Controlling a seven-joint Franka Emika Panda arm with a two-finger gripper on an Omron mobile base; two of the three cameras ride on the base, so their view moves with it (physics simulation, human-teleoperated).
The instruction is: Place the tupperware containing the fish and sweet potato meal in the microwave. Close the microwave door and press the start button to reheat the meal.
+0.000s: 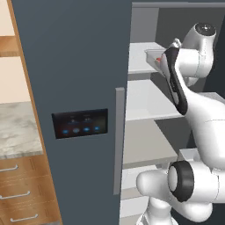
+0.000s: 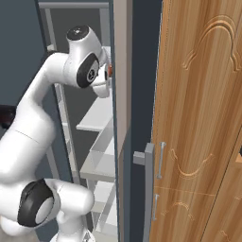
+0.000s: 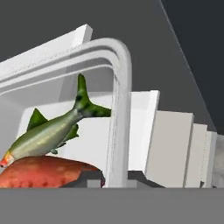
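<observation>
The tupperware (image 3: 119,83) is a pale whitish-clear box seen very close in the hand view, its rounded rim running down between my fingertips. Inside lie a green-backed fish (image 3: 48,133) and an orange-red sweet potato (image 3: 43,173). My gripper (image 3: 116,181) is shut on the box's rim. In the left base view the tupperware (image 1: 151,56) sits at the top white shelf level of an open fridge, right by my hand, with the arm's link covering the fingers. The microwave and the microwave door are out of view.
A tall blue-grey door with a touchscreen (image 1: 80,124) stands shut to the left of the arm. White shelves (image 1: 149,101) fill the fridge below the box. A wooden cabinet door (image 2: 198,118) is on the right, and a marble counter (image 1: 17,127) over drawers on the left.
</observation>
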